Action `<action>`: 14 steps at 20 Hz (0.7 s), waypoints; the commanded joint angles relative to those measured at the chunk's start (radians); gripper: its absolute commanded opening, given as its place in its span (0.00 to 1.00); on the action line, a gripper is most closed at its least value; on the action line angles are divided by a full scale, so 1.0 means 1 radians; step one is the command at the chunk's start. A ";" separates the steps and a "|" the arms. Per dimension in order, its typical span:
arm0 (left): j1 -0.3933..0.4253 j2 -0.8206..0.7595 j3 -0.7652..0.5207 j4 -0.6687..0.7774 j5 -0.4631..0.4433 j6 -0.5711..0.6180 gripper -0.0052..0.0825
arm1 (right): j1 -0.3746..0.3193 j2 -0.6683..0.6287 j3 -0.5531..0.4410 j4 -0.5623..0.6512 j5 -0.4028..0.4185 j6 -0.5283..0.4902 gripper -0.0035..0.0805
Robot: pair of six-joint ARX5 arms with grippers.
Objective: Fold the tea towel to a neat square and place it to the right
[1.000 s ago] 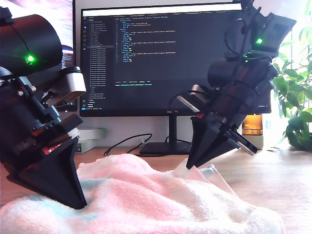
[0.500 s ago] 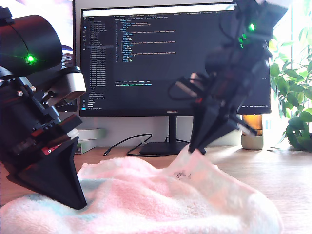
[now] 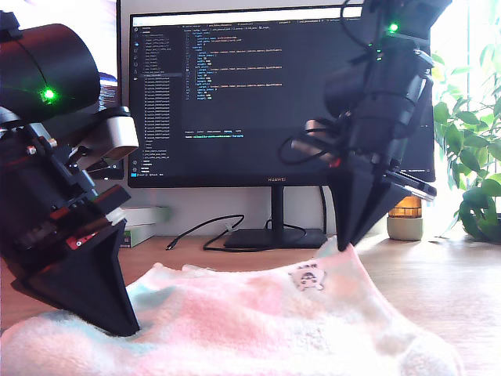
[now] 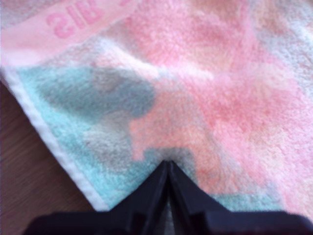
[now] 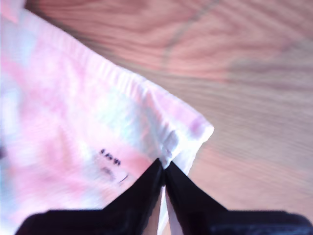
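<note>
The tea towel [image 3: 235, 321] is a fluffy pink, mint and white cloth spread across the front of the wooden table [image 3: 446, 274]. Its white cartoon label [image 3: 307, 278] faces the exterior camera. My second gripper [image 3: 344, 244] is shut on the towel's raised corner, at the exterior view's right. In the second wrist view that corner [image 5: 186, 132] sits in the closed jaws [image 5: 164, 166], with the label's black letters [image 5: 110, 156] beside them. My first gripper [image 3: 125, 327], at the exterior view's left, has its tip sunk in the towel. Its jaws [image 4: 168, 166] are closed on the cloth [image 4: 220, 98] near a white hem.
Behind the towel stands a dark monitor [image 3: 235, 94] on a stand, with a black cable [image 3: 203, 231] trailing from it. A leafy plant [image 3: 470, 157] and an amber jar [image 3: 405, 215] stand at the exterior view's right. Small boxes [image 3: 145, 223] lie behind the first arm.
My second gripper has risen and moved toward the exterior view's right with the towel corner, pulling the cloth flatter and turning the label into view. The first arm has not moved.
</note>
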 commanded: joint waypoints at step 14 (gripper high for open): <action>0.012 0.066 -0.071 -0.045 -0.046 0.005 0.03 | 0.057 0.058 0.001 0.005 0.123 -0.015 0.15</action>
